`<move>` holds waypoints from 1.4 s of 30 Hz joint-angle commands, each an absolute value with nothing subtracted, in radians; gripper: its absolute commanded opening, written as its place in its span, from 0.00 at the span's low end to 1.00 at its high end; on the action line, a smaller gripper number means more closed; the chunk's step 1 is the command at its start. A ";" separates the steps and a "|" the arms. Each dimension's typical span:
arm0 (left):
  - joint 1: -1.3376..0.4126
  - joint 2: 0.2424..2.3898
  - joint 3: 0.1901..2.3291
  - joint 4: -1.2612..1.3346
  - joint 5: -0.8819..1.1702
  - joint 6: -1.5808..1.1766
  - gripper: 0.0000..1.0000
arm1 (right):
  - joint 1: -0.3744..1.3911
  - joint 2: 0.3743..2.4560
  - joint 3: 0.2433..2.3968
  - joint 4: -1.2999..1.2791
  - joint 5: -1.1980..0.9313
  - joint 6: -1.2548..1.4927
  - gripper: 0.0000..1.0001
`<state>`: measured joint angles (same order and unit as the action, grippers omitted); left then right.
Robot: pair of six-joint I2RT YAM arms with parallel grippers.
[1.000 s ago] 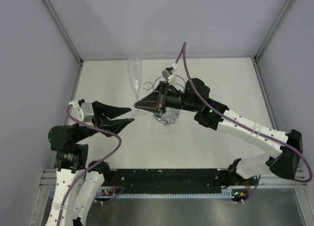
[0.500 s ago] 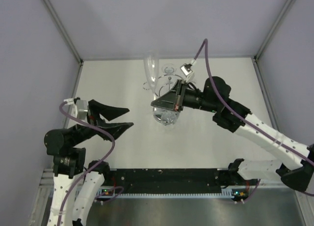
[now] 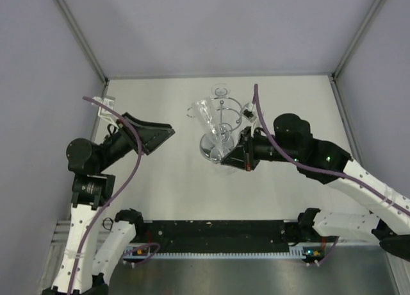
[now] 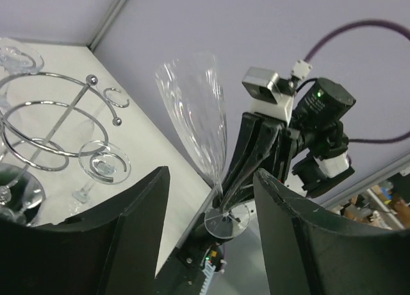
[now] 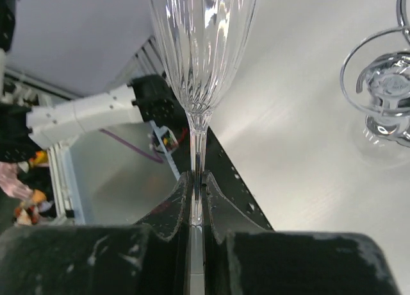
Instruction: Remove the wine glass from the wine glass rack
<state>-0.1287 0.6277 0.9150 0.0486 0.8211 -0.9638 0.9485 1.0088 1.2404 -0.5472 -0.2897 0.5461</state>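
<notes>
My right gripper (image 3: 225,156) is shut on the stem of a clear fluted wine glass (image 3: 208,118) and holds it in the air, tilted, in front of the rack. In the right wrist view the stem (image 5: 197,147) runs between the fingers (image 5: 174,202) of this gripper (image 5: 197,179). The chrome wine glass rack (image 3: 238,108) stands at the back middle of the table. My left gripper (image 3: 160,140) is open and empty, left of the glass. In the left wrist view the glass (image 4: 195,125) and its foot (image 4: 227,221) show between the open left fingers (image 4: 138,211).
Other glasses hang upside down on the rack: a foot in a ring (image 4: 102,167), another at the back (image 3: 220,90) and one in the right wrist view (image 5: 387,83). The rack's mirrored base (image 3: 206,149) sits under the held glass. Walls enclose the table.
My right gripper has carried the glass from the rack's back left toward the front and tilted it. My left arm has lifted and turned its open gripper toward the glass.
</notes>
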 commanded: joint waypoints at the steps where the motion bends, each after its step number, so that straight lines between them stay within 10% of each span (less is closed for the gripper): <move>1: -0.130 0.673 0.965 0.040 0.813 -1.140 0.61 | 1.005 0.991 1.296 -0.672 -0.216 0.327 0.00; 9: -0.130 0.730 1.006 -0.081 0.890 -1.210 0.75 | 1.015 0.928 1.250 -0.730 -0.196 0.174 0.00; 42: -0.130 0.646 0.982 -0.422 0.996 -1.020 0.64 | 1.227 1.063 1.371 -0.885 -0.087 -0.071 0.00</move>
<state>-0.1287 0.6487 0.9863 -0.4339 0.9775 -1.0412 1.2045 1.0454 1.3121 -0.8925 -0.0971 -0.0444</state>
